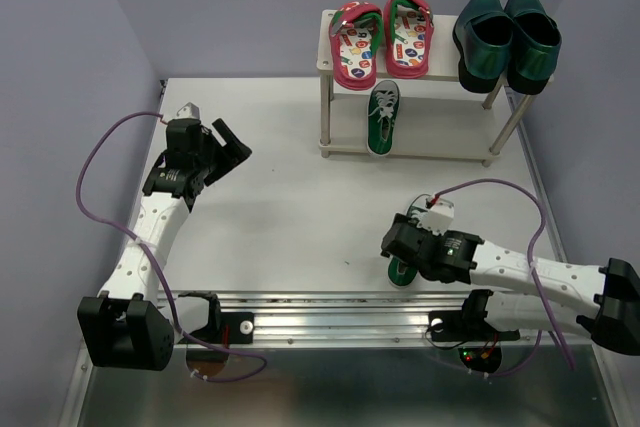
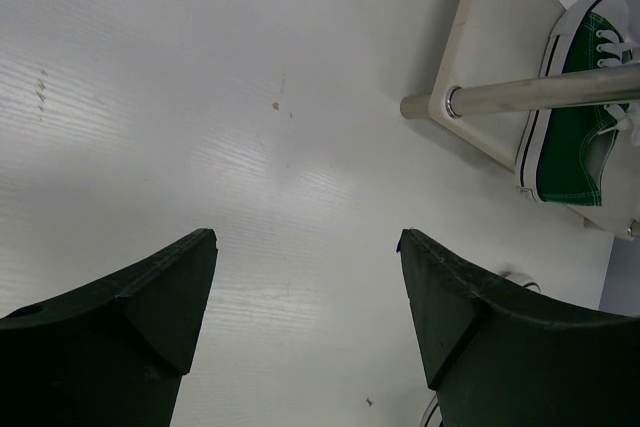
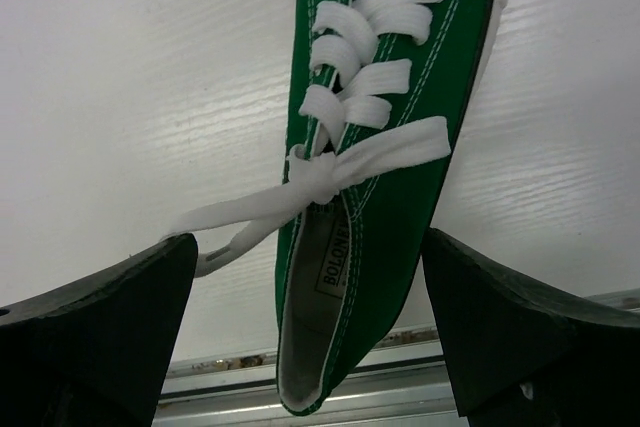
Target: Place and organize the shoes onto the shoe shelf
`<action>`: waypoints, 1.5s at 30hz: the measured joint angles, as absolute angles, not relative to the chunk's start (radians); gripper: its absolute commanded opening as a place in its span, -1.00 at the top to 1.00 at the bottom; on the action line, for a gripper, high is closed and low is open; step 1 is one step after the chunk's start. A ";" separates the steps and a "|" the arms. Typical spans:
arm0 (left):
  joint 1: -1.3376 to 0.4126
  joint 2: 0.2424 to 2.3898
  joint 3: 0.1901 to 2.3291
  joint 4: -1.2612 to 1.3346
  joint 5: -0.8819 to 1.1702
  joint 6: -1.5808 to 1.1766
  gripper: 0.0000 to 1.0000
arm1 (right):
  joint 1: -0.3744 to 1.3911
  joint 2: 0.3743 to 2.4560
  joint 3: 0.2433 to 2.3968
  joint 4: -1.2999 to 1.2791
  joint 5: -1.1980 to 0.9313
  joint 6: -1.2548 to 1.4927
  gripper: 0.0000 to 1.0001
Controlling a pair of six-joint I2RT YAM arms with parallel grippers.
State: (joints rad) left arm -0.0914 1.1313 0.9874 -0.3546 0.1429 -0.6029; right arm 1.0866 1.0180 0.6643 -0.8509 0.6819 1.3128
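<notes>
One green canvas sneaker with white laces (image 3: 395, 187) is lying on the white table (image 1: 300, 217) at its near edge, the last shoe unshelved. The right gripper (image 3: 310, 239) is straddling it, fingers wide apart, gripping nothing, forearm lying low. The left gripper (image 1: 233, 141) is hovering spread and empty. The pale two-tier shoe shelf (image 1: 441, 75) is carrying the matching sneaker (image 1: 382, 117) below, and red green-strapped flip-flops (image 1: 385, 39) and shiny teal loafers (image 1: 505, 39) on top.
</notes>
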 measured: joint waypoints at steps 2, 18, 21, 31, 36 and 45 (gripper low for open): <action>-0.091 1.131 0.987 -0.355 0.143 -0.603 -0.69 | 1.087 1.028 0.664 -0.830 0.657 1.291 -1.00; -0.091 1.131 0.965 -0.339 0.144 -0.607 -0.69 | 1.172 1.199 0.732 -0.925 0.556 1.364 -0.29; -0.091 1.132 0.958 -0.340 0.144 -0.608 -0.69 | 1.185 1.213 0.751 -0.970 0.557 1.412 -0.30; -0.091 1.131 0.957 -0.336 0.145 -0.607 -0.69 | 1.213 1.207 0.755 -1.022 0.518 1.508 -0.05; -0.091 1.131 0.955 -0.332 0.146 -0.607 -0.69 | 1.213 1.200 0.735 -1.005 0.519 1.525 0.29; -0.091 1.131 0.955 -0.330 0.150 -0.608 -0.69 | 1.213 1.173 0.726 -1.034 0.547 1.553 -0.41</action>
